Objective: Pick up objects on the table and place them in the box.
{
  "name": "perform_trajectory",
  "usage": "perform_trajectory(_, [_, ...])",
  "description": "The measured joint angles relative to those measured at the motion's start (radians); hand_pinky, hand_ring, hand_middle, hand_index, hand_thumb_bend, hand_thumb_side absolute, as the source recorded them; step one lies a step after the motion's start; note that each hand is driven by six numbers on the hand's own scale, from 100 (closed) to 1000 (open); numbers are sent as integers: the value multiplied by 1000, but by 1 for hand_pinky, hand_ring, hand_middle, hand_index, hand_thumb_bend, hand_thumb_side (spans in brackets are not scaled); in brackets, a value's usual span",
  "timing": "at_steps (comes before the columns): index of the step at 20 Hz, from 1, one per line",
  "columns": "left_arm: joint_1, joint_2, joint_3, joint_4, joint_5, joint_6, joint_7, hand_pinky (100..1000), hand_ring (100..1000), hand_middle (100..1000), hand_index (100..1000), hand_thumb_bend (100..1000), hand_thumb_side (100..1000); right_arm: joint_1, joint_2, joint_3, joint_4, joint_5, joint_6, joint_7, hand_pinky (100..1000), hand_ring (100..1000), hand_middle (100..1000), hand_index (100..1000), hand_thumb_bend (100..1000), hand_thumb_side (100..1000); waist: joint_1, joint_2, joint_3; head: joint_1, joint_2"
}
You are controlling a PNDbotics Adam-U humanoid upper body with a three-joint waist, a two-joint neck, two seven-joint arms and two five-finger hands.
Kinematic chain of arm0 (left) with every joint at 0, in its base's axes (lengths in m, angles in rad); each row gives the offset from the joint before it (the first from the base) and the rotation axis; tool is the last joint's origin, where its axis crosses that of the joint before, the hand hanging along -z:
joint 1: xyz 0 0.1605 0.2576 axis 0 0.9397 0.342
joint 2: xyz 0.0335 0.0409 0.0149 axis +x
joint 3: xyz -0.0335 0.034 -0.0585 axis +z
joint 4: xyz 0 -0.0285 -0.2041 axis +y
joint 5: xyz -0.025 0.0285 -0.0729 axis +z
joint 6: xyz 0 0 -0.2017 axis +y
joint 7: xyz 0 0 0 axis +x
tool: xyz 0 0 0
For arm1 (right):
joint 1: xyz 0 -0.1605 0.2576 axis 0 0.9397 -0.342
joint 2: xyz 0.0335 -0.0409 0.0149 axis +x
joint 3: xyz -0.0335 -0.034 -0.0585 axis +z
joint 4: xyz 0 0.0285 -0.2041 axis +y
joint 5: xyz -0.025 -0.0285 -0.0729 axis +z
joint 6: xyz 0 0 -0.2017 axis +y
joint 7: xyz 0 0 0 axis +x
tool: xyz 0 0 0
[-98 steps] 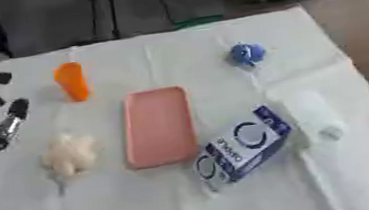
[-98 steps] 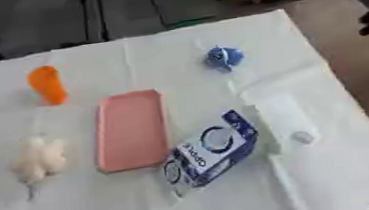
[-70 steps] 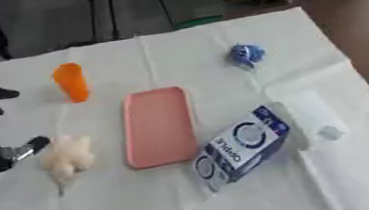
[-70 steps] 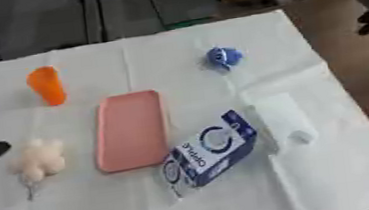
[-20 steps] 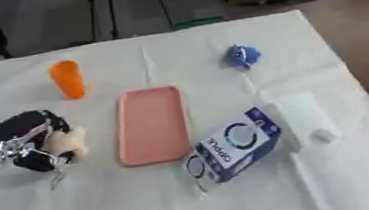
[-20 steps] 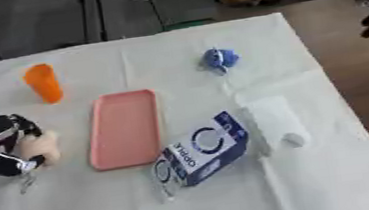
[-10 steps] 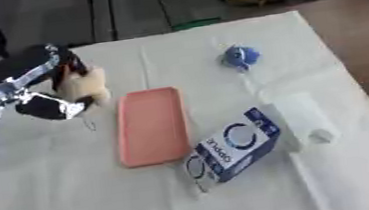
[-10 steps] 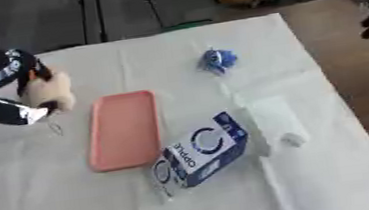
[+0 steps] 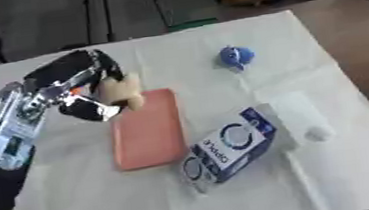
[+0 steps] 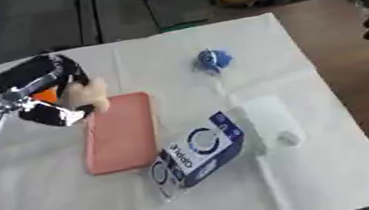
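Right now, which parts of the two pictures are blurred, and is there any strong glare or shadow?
Left eye view: the left hand and the cream object it holds are smeared; the blue-and-white box print is soft. Right eye view: similar softness; the white bottle nearly blends into the tablecloth. No strong glare; shadows faint.

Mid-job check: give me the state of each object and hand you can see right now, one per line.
Left hand: shut on the cream fuzzy toy, raised over the table.
Cream fuzzy toy: held, at the tray's left edge.
Pink rectangular tray: flat, nothing in it.
Blue-and-white carton: lying on its side.
White plastic bottle: lying down.
Blue round object: resting on the white tablecloth.
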Motion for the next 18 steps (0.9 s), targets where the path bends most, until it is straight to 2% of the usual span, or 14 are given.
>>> perform_trajectory(4, [3,-4,-34,36,-59,-34,39,570,468,537,681,227,209,0,0,0,0,0,0,1,463,519,742,923,318,658,0,0,0,1,0])
perform_trajectory(5, [5,-4,-40,39,-72,-42,39,582,484,557,702,220,231,0,0,0,0,0,0,1,463,518,742,923,317,658,0,0,0,1,0])
perform_trajectory(6, [6,-4,-44,41,-84,-50,36,597,512,592,729,250,290,0,0,0,0,0,0,1,463,518,742,923,318,658,0,0,1,2,0])
perform_trajectory(8, [8,-4,-44,41,-97,-64,28,614,537,629,750,292,340,0,0,0,0,0,0,1,463,518,742,923,317,658,0,0,2,2,0])
perform_trajectory(10, [10,-4,-43,41,-103,-73,21,643,584,687,774,401,485,0,0,0,0,0,1,2,463,518,742,923,317,658,0,0,3,2,0])
perform_trajectory(12, [16,-4,-43,41,-103,-82,19,648,593,696,780,413,502,0,0,0,0,0,1,2,463,518,742,923,317,658,0,0,4,2,0])
perform_trajectory(13, [16,-4,-43,41,-103,-86,19,688,659,748,814,531,652,0,0,0,0,0,1,2,463,518,742,923,317,657,0,0,4,2,0])
perform_trajectory(14, [17,-4,-42,41,-104,-89,19,721,711,783,835,600,737,0,0,0,0,0,1,2,463,518,742,923,316,658,0,0,4,2,0])
perform_trajectory(16, [25,-4,-37,40,-107,-98,23,749,752,811,847,647,811,0,0,0,0,0,1,2,463,518,742,923,316,658,-1,0,5,2,0])
perform_trajectory(18, [32,-4,-27,37,-113,-104,30,760,765,818,848,663,840,0,0,0,0,0,1,2,463,518,742,923,315,658,-2,1,6,1,0])
